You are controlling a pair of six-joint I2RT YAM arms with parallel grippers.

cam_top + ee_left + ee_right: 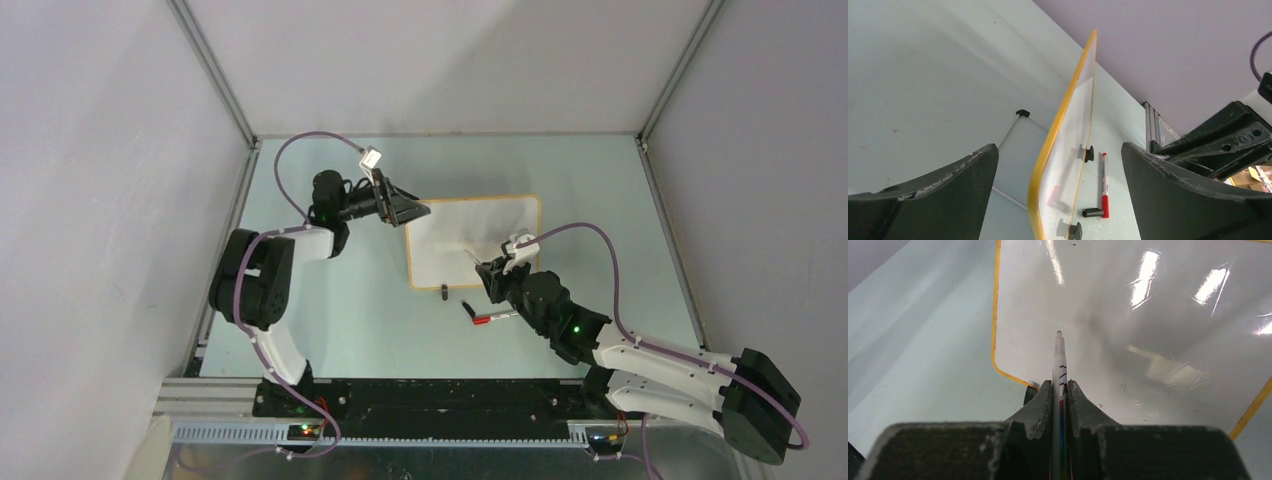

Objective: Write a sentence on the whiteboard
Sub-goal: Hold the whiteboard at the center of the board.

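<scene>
Broad pale green tabletop (330, 330) underneath everything. On its middle, toward the far side, the small rectangular white board with thin orange frame and rounded corners (450, 250), propped up at a tilt on a wire stand, face toward the arms' bases, long axis running left to right across the table, long sides facing the far wall and the arms' bases. No writing to be made out on its glossy face from above or from the right wrist, only glare and a few faint specks; by that evidence, nothing written yet and all of the wording left to do. At the board's far left corner, the left gripper (413, 214), jaws spread wide and holding nothing, the orange edge passing between its two fingers in the wrist view. In front of the board's near right part, the right gripper (1060, 390), clamped tight on a slim white-barrelled marker (1059, 357), bared tip aimed away from the arm toward the board's middle; contact with the surface impossible to confirm from either view. Just off the near edge, a second red-and-white marker (493, 319) lying on the table, a loose black cap (1092, 212) right beside its end. Smallest, a black clip foot (443, 291) on the near frame.
</scene>
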